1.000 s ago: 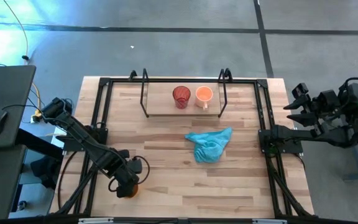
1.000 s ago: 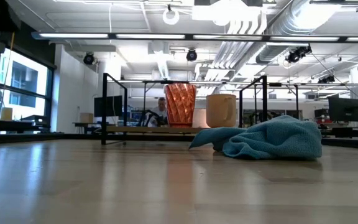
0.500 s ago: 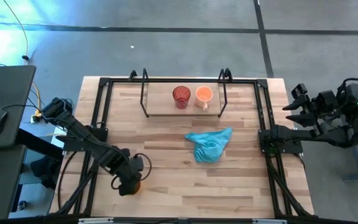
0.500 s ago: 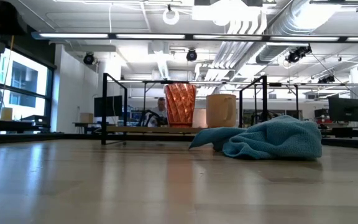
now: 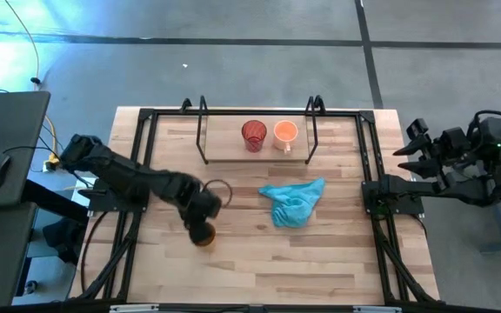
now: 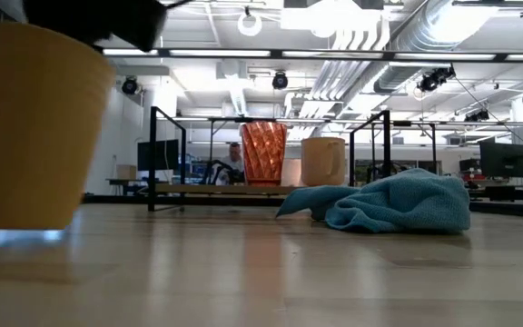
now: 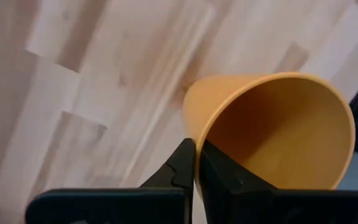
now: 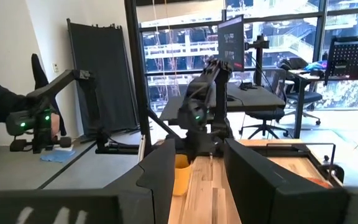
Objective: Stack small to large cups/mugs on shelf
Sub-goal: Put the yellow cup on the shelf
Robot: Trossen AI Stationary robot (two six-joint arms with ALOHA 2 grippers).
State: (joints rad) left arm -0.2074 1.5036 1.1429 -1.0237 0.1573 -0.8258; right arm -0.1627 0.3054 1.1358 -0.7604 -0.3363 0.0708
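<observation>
The yellow-orange cup [image 5: 203, 236] is left of the table's middle, with my left gripper [image 5: 200, 226] shut on it from above. In the low view the cup [image 6: 34, 127] fills the left side, its base seemingly just off the wood. On the shelf [image 5: 233, 149] at the far side stand the red ribbed cup [image 5: 253, 135] and the light orange mug [image 5: 285, 133], both on their bases. My right gripper [image 5: 410, 145] waits open beyond the table's right edge. My left gripper pinches the cup's rim wall [image 7: 194, 146] on one side, with one finger [image 7: 219, 177] inside the cup and the other finger [image 7: 179, 168] outside. The fingers point steeply down. The cup hangs below them, mouth up and slightly tilted, apparently just clear of the table.
A crumpled turquoise cloth [image 5: 294, 202] lies right of the cup, between it and the shelf's right half. A black rod frame [image 5: 142, 156] runs along the table's sides. The shelf board has bare room left of the red cup.
My left gripper has swung from the near left corner toward the table's middle and far side, rolling somewhat. The yellow-orange cup has travelled with it and now shows in the low view's left.
</observation>
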